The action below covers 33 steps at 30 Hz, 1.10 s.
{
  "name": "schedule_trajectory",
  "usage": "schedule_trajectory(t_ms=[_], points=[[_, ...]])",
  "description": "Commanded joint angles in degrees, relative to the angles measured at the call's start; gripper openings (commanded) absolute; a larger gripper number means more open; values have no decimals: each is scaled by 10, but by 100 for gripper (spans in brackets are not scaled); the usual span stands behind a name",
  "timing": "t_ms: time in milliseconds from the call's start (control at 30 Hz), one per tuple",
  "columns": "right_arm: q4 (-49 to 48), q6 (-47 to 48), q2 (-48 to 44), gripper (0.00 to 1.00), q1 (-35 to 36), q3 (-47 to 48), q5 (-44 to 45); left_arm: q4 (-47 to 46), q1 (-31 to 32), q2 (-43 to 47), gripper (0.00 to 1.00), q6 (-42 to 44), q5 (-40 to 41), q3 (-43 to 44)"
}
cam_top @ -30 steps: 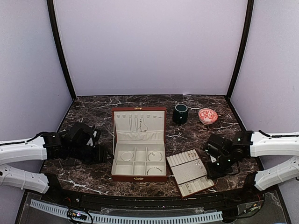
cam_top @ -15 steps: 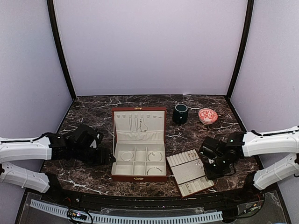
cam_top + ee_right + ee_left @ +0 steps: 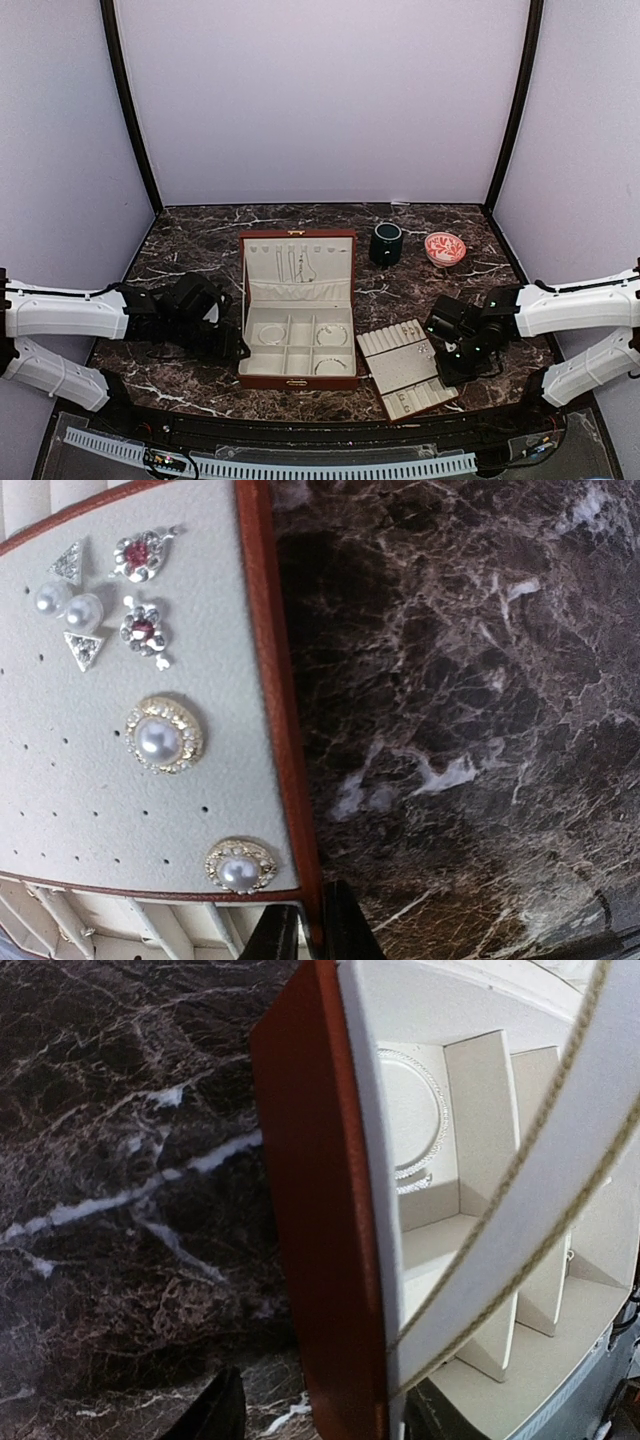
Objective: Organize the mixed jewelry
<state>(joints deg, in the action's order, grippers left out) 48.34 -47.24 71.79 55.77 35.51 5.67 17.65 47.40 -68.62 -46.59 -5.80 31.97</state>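
partly cropped, right gripper pinches the tray rim narrowly; left gripper by the box, jaws untellable.

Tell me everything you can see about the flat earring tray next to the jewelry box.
The earring tray is a flat cream-padded panel with a red-brown rim, lying askew on the marble table just right of the wooden box. Its middle pad, dotted with pinholes, carries studs: pearls, silver triangles, red-stone pieces. Slotted rolls line the far end, small divided compartments the near end. The right gripper pinches its rim at one edge.

Lab booth w/ blank walls; marble tabletop
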Motion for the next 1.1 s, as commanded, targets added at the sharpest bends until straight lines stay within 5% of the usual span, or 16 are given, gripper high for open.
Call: schedule_trajectory(t_ms=[0,667,1067], points=[[-38,-5,6,12,-2,-12,10,16,-2,-13,52,24,2,18],[-16,-8,-14,0,-2,23,56,101,-21,-73,1,48,139,84],[-36,74,-52,0,11,48,9,81,-116,-109,0,206,195,140]])
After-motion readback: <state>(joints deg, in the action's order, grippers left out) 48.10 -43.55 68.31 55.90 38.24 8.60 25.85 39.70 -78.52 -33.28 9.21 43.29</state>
